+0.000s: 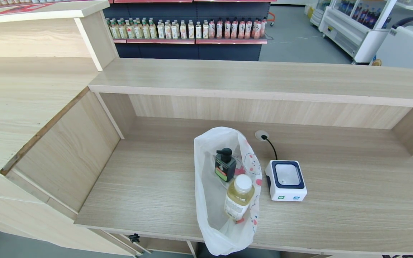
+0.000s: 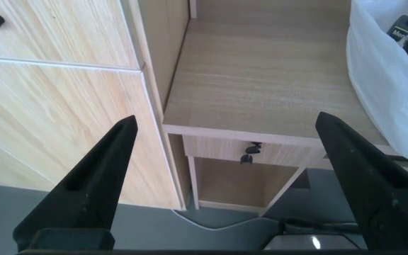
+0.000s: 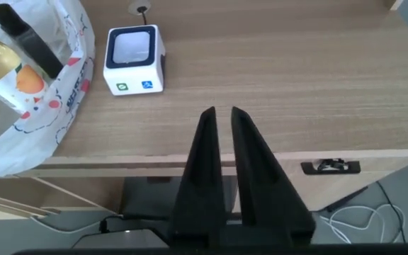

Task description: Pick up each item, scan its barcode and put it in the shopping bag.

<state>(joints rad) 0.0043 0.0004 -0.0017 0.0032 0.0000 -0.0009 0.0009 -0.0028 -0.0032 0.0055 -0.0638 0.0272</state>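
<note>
Shopping bag (image 1: 206, 200) overhangs the counter (image 1: 353, 208) edge (scanner (image 1: 286, 179) just beside).

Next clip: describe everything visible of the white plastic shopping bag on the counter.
The thin, translucent white plastic shopping bag, printed with pink-red cartoon figures, sits crumpled and open-mouthed on the light wooden counter, its near end drooping over the front edge. Inside lie a black pump bottle and a white-capped bottle of yellow liquid. A white scanner stands beside it.

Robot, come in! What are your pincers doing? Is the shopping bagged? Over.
Left pincer open, right pincer shut, both empty. Pump bottle and drink bottle inside shopping bag. Scanner beside it, nothing blocking.
</note>
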